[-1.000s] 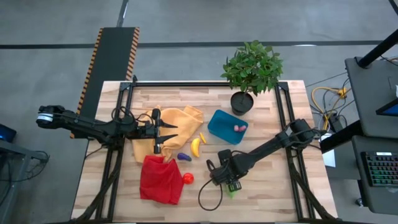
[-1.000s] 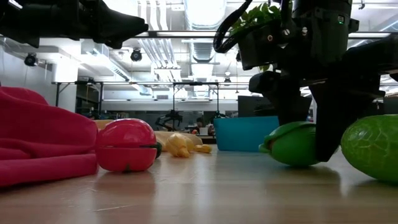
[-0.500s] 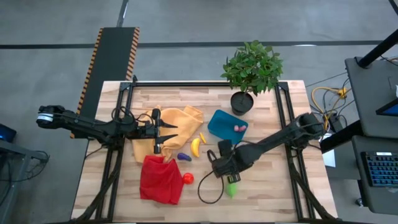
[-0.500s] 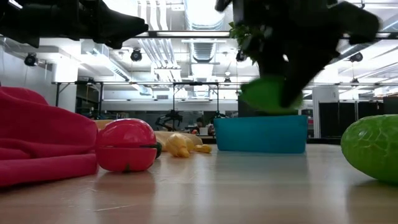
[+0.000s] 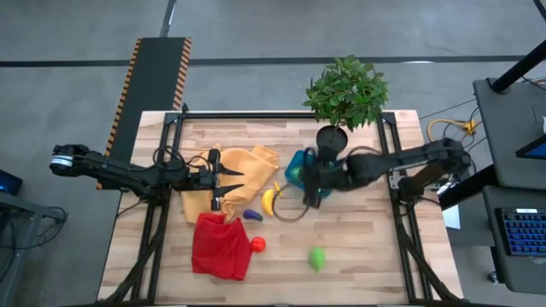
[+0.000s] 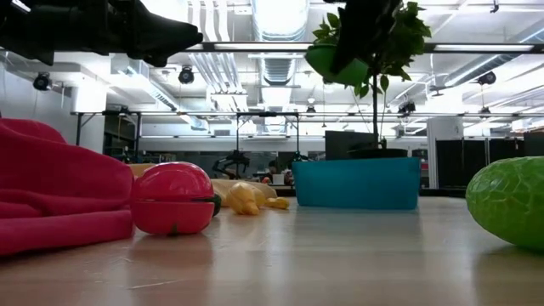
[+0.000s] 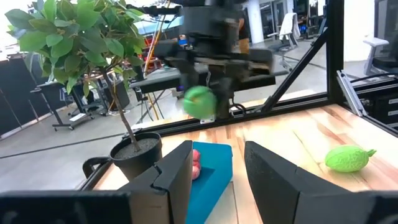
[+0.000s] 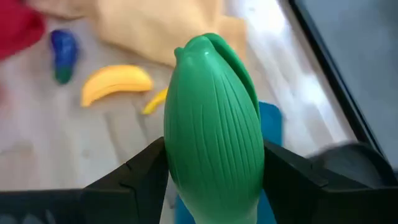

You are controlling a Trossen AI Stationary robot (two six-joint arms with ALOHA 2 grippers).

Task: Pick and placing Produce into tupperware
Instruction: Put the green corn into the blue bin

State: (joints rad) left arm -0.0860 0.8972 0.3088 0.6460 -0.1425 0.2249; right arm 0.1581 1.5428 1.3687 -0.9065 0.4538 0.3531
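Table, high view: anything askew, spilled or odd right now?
Nothing spilled or damaged. The two cloths, red and yellow, lie crumpled. The right gripper holds one green oval above the blue container; the other green oval lies loose on the table.

no readable text in any view

no words, labels, brand marks, numbers or signs can be made out on the desk (image 5: pixel 358 247), the toy produce, the blue container (image 5: pixel 294 166), the cloths, the plant pot (image 5: pixel 331 139) or the arms. the black and yellow striped strip (image 5: pixel 128 85) beside the desk carries only a hazard pattern, no lettering. the keyboard (image 5: pixel 522 234) at the edge of the high view is too small for its keys to be read, and the room behind the desk in the low view shows nothing legible.
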